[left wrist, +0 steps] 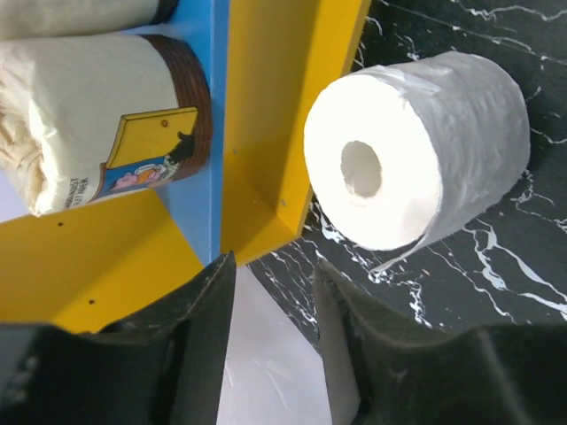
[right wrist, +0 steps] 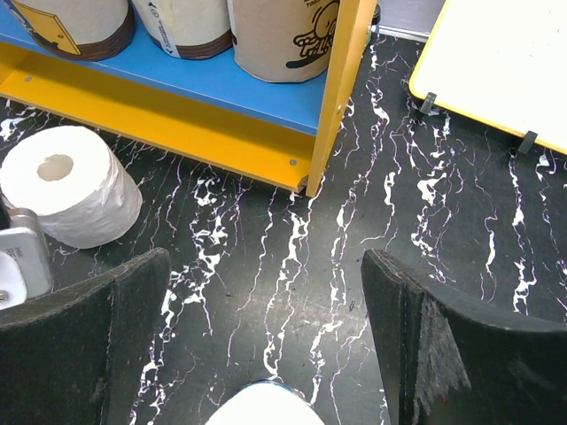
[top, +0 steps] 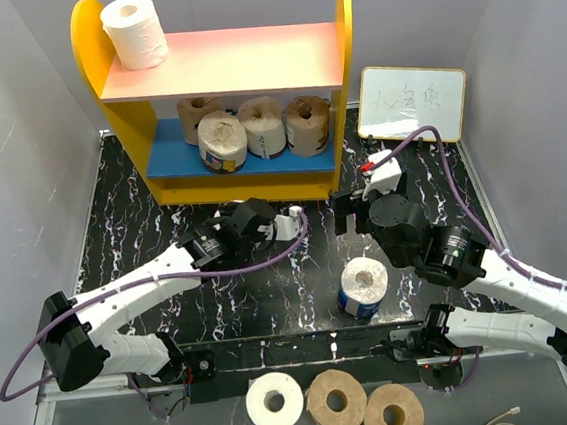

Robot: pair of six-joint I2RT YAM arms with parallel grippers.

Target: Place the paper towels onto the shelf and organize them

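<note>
My left fingers (left wrist: 204,354), narrow and empty, sit just short of the white roll (left wrist: 416,150), probably lining up a grab; right fingers (right wrist: 89,345) wide, empty.

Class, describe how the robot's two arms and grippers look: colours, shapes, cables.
The left arm and right arm have white tubular links with black joint housings. A purple cable runs along each. The left gripper and right gripper have broad, matte black fingers.

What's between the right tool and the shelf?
Only bare black tabletop, seen in the right wrist view; the white roll lies off to one side.
</note>
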